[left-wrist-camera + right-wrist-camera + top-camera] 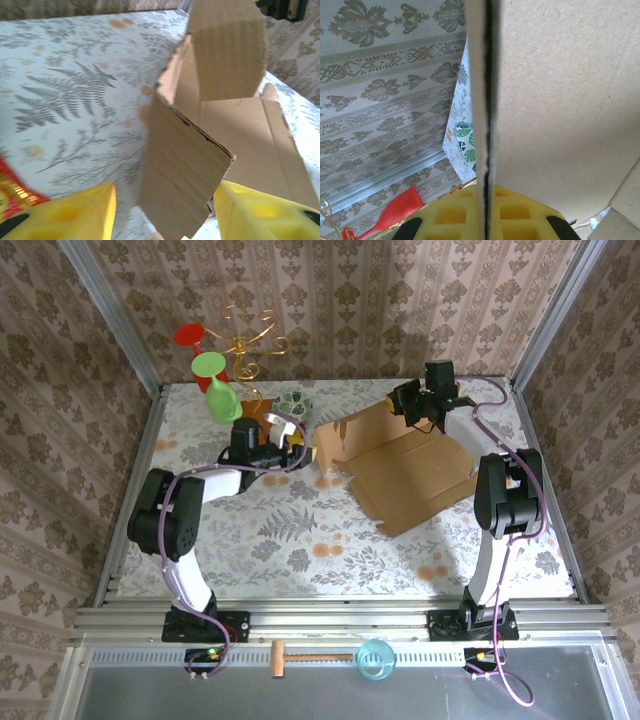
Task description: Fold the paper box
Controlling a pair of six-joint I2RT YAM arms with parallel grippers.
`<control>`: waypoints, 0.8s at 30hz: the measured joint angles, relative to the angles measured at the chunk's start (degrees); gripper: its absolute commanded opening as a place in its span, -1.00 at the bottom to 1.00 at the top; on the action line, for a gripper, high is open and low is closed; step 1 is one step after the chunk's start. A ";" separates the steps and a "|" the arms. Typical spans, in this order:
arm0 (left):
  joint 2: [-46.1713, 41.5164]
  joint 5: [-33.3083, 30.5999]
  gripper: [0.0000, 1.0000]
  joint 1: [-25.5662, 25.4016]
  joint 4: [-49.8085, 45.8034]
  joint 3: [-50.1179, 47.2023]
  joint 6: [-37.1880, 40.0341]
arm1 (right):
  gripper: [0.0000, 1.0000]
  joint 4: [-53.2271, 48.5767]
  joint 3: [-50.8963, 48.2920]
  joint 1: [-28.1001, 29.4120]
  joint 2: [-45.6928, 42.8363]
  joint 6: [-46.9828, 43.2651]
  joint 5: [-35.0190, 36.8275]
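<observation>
Cardboard paper box [560,100] edge — pinched in right gripper [485,215].

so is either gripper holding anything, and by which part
The right gripper is shut on the box, pinching the edge of its raised far panel. The left gripper is open around a side flap, not clamping it.

Your left arm [165,525] and right arm [505,498] had black joints, white links and purple cables [510,682]; your fingers [260,210] were yellow, moulded with square pockets.
</observation>
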 measured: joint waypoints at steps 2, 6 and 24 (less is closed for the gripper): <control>0.07 0.02 0.12 0.59 0.35 -0.50 1.86 | -1.00 0.00 0.00 0.00 0.00 0.00 -0.15; 2.08 0.74 0.09 0.70 1.20 0.26 4.66 | -1.00 0.02 0.00 0.00 0.11 0.00 -0.33; -6.23 1.31 -0.04 2.19 8.50 -8.09 -4.68 | -1.00 1.22 -0.90 -0.04 0.33 0.02 -0.39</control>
